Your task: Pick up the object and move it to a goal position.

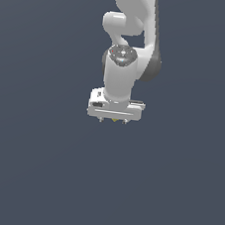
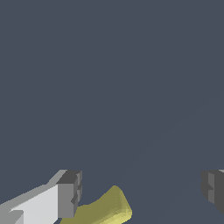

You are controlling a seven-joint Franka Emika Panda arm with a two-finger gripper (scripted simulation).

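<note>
A white Franka Panda arm [image 1: 124, 51] reaches down over a plain slate-grey floor [image 1: 32, 174], its wrist pointing toward the surface and its gripper [image 1: 113, 119] hanging beneath the pale hand block. In the exterior view only two short finger stubs show under that block, and a speck of yellow sits between them, directly under the hand. The wrist view gives the closer look: the jaws stand wide apart, one dark grey fingertip pad [image 2: 70, 194] on its white finger at one side and the other pad at the far edge of the frame, with open floor between them. The yellow object [image 2: 107, 209], a small, matte, rounded lump with a blunt raised end, lies in that gap, close beside the first pad and well apart from the second. Neither pad visibly presses on it; whether the near pad just touches it cannot be told, since part of the piece runs out of the frame. It appears to rest on the floor rather than being held. No marker for a goal position can be made out in either view.
</note>
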